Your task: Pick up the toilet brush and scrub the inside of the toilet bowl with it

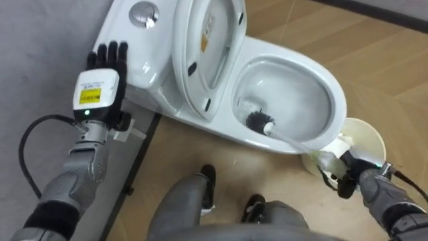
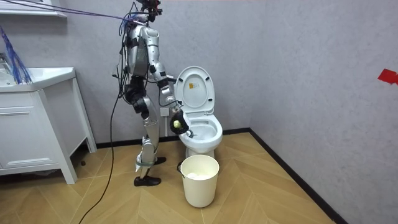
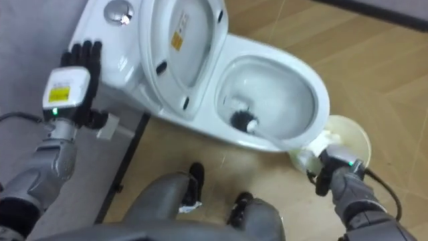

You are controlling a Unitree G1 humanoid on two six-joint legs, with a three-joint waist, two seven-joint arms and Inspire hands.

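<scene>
Inside the toilet bowl [image 1: 321,73], the brush [image 1: 259,122] had its dark head against the near wall. Its white handle slanted out over the rim to the right hand [image 1: 344,177], fingers curled tight round it, above a cream bucket [image 1: 369,132]. Left hand [image 1: 100,80] hung flat, fingers straight, beside the tank [image 1: 130,37]. 1 yellow sticker [image 1: 206,35] sat on the raised lid [image 1: 217,67], print unreadable.

Left robot hand [image 1: 100,84], upper left of frame: black fingers, white back plate bearing a yellow label and a small green light. The forearm below it is grey metal, segmented, and a black cable loops from the wrist. Right robot hand [image 1: 348,177], lower right: black, green light at wrist, grey forearm, thin dark cable. Room view: silver-grey torso and limbs, black joints, black feet.
</scene>
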